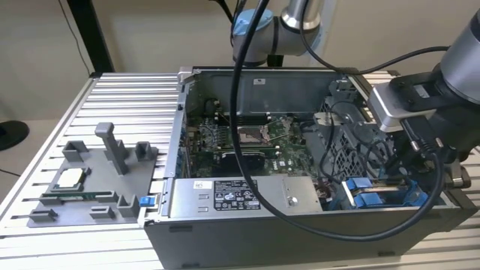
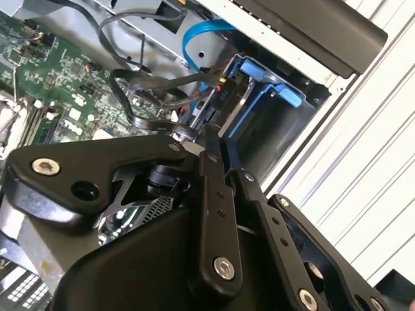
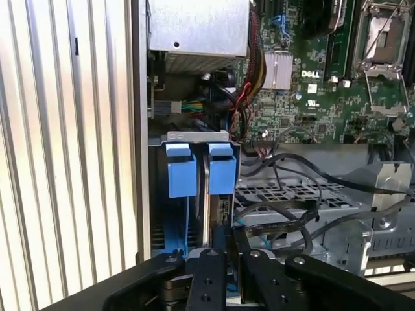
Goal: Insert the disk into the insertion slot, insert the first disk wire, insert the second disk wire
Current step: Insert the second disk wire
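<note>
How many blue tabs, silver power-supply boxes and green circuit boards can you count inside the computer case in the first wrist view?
Blue tabs: 2
Silver power-supply box: 1
Green circuit board: 1
Total: 4

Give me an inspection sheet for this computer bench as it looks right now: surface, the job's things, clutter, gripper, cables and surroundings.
Surface: ribbed aluminium table, carrying the open computer case.
Job's things: disk in its blue carrier stands on edge in the insertion slot at the case corner, blue tabs up.
Clutter: grey parts tray with posts on the exterior view's left; silver power supply box inside the case.
Gripper: gripper sits low over the disk's end beside the perforated cage; finger state unclear.
Cables: black flat wire loops at the fingertips; blue wire; thick black arm cable crosses the case.
Surroundings: beige wall.
</note>
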